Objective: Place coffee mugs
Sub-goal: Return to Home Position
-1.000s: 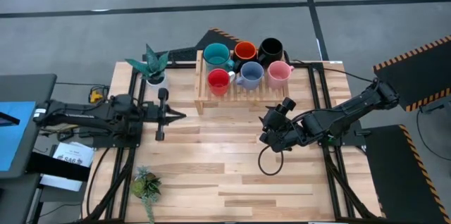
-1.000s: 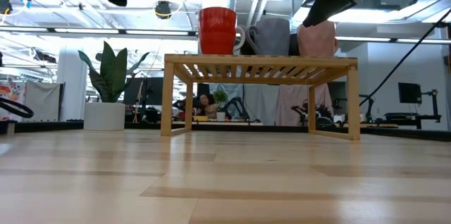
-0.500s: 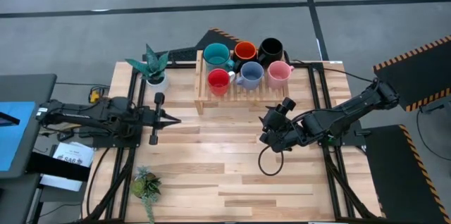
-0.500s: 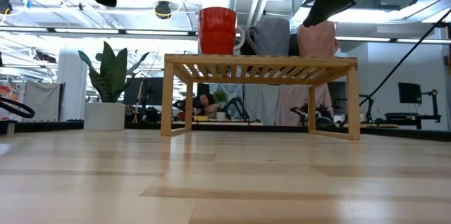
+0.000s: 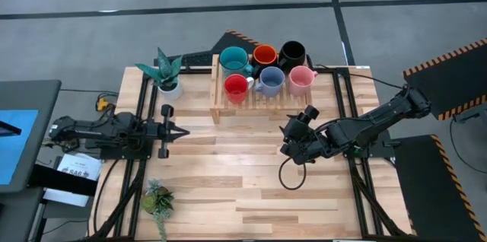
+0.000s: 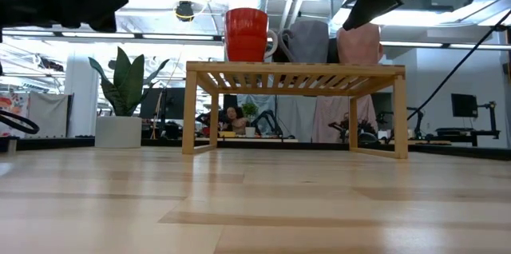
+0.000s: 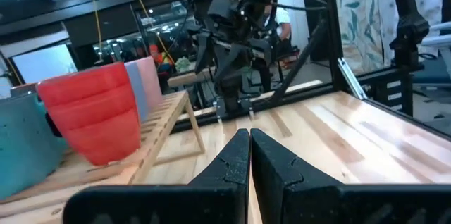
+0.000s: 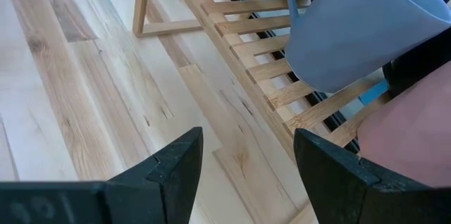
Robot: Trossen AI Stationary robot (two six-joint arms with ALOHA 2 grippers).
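Six glossy mugs, upright on the slatted shelf [image 5: 262,105] just beyond right claw [image 5: 310,110]. Row nearer the claw: red mug [image 5: 236,87], pale blue mug [image 5: 270,81], pink mug [image 5: 301,79]. Behind: teal mug [image 5: 234,60], orange mug [image 5: 264,55], black mug [image 5: 292,53].

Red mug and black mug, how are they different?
The red mug is bright red; the black mug is glossy black. Red stands at the left end of the near row; black at the right end of the far row. Both stand upright on the shelf.
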